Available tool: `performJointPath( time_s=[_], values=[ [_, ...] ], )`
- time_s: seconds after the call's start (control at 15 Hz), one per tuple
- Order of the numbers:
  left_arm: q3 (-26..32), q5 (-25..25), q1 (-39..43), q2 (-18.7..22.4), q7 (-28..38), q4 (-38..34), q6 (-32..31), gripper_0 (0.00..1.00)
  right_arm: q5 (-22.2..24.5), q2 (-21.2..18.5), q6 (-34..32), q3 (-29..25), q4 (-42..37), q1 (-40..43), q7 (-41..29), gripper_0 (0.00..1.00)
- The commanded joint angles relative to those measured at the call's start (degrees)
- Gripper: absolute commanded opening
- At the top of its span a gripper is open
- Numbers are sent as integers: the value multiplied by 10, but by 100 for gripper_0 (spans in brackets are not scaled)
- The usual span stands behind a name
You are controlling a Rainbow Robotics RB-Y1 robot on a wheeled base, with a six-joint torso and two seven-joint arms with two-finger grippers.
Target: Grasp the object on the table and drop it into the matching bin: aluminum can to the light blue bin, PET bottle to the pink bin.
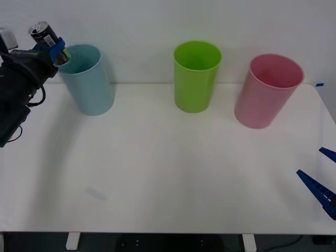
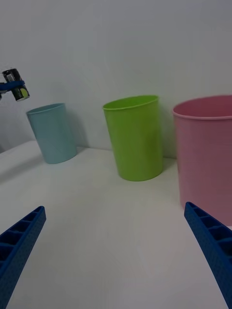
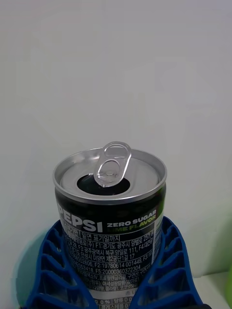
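Left pincer (image 1: 52, 51): raised at the far left of the worktop, its blue fingers (image 3: 53, 260) clamped on the lower body of the aluminum can (image 1: 43, 33).
Can: held in the air, tilted a little, silver top and pull-tab (image 3: 112, 164) uppermost; the tab is lifted and the mouth open.
Light blue bin (image 1: 89, 79): stands on the worktop (image 1: 168, 173) at the far left of the row, mouth up.
Key relation: in the front view the can's lower end overlaps the bin's left rim and the edge of the mouth. The right wrist view shows the can high and off to one side of the bin.
Next move, as I judge it: carry the can a short way toward the robot's right until it hangs over the opening, then release.
Other bins: lime green bin (image 1: 197, 76) in the middle, pink bin (image 1: 269, 90) to the right, both well apart from the can.
Right pincer (image 1: 323, 176): parked well above the table at the near right corner, fingers spread apart, holding nothing.
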Motion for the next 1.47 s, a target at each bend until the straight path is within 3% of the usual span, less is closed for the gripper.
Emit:
performJointPath(
  time_s=[0.07, 0.6, 1.13, 1.2, 1.27, 1.33, 1.47],
  values=[
    [-10, -27, -42, 0, -1, 50, 14, 0, 0, 0, 0, 0, 0, 0, 0, 100],
    [-23, -83, -161, 0, -18, 197, 53, 0, 0, 0, 0, 0, 0, 0, 0, 100],
    [-24, -94, -176, -4, -20, 212, 67, 3, 0, 0, 0, 0, 0, 0, 0, 100],
    [-24, -93, -176, -4, -21, 212, 67, 14, 0, 0, 0, 0, 0, 0, 0, 100],
    [-24, -90, -176, -4, -21, 212, 68, 76, 0, 0, 0, 0, 0, 0, 0, 100],
    [-24, -89, -176, -4, -21, 212, 68, 100, 0, 0, 0, 0, 0, 0, 0, 100],
    [-24, -82, -176, -4, -21, 213, 68, 100, 0, 0, 0, 0, 0, 0, 0, 100]
  ],
)
